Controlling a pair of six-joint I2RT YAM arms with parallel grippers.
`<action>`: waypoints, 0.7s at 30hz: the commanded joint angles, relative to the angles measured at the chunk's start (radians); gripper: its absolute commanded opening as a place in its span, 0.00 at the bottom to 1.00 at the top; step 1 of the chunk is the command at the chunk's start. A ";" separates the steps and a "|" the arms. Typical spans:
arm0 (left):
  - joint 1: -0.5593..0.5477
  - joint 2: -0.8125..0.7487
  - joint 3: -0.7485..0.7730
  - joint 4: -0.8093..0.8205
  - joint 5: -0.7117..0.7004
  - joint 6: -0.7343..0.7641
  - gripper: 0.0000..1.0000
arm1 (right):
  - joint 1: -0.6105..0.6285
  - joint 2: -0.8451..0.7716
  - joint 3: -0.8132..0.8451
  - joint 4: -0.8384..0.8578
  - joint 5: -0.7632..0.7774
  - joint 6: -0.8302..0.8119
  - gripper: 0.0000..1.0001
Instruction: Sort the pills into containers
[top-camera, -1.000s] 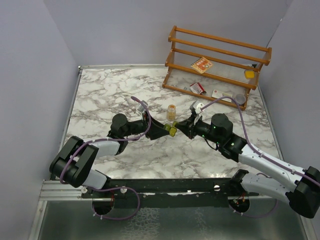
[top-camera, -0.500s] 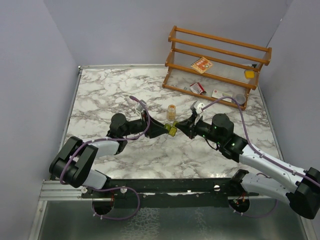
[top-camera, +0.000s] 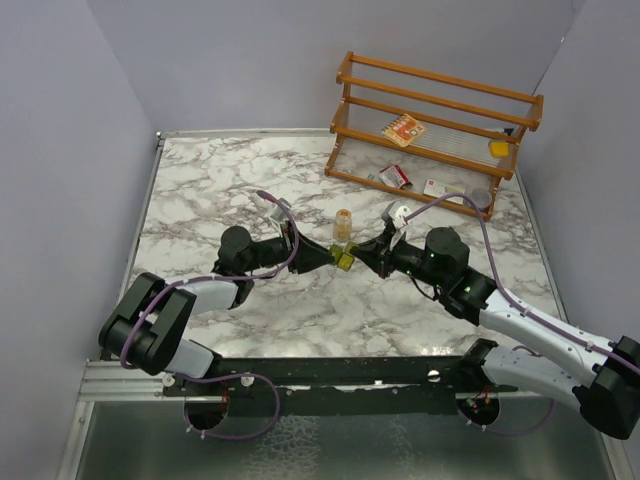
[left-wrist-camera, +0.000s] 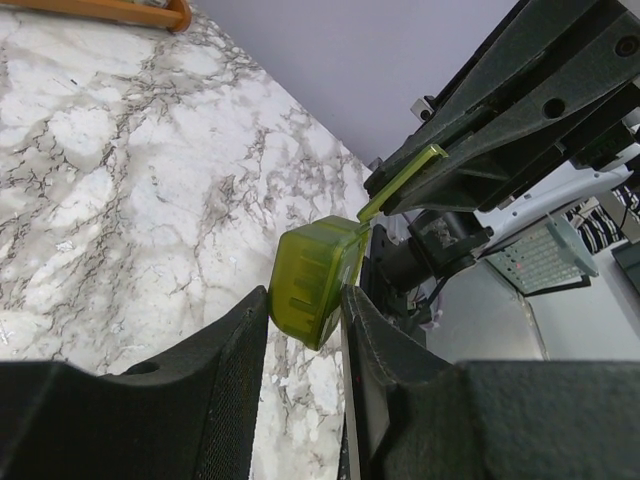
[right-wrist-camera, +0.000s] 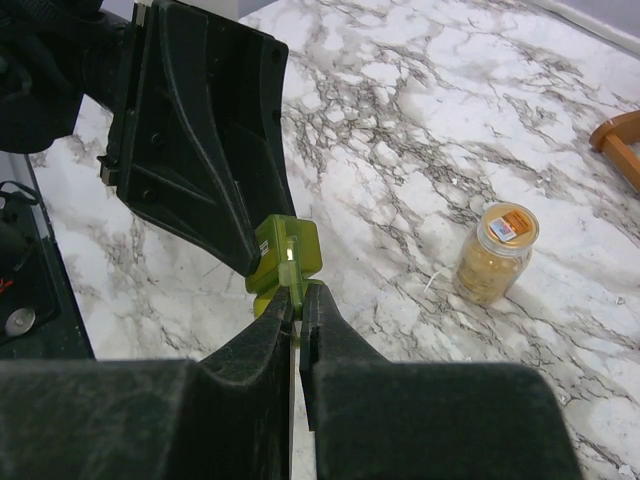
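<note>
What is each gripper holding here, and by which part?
Both hold the green pill box: the right gripper pinches its thin, opened lid, and the left gripper grips the box's body between its fingers.

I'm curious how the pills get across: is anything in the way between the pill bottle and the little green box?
Nothing visible does. The pill bottle stands just behind the green pill box, with only bare marble table between them.
</note>
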 joint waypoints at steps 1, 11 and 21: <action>0.005 0.012 0.022 0.065 0.008 -0.033 0.33 | 0.007 0.001 0.025 0.026 -0.021 -0.003 0.01; 0.005 -0.005 0.046 -0.006 0.015 -0.125 0.29 | 0.007 0.044 0.042 0.041 -0.011 -0.002 0.02; 0.004 -0.046 0.040 -0.128 -0.020 -0.153 0.24 | 0.007 0.078 0.052 0.072 -0.003 0.003 0.20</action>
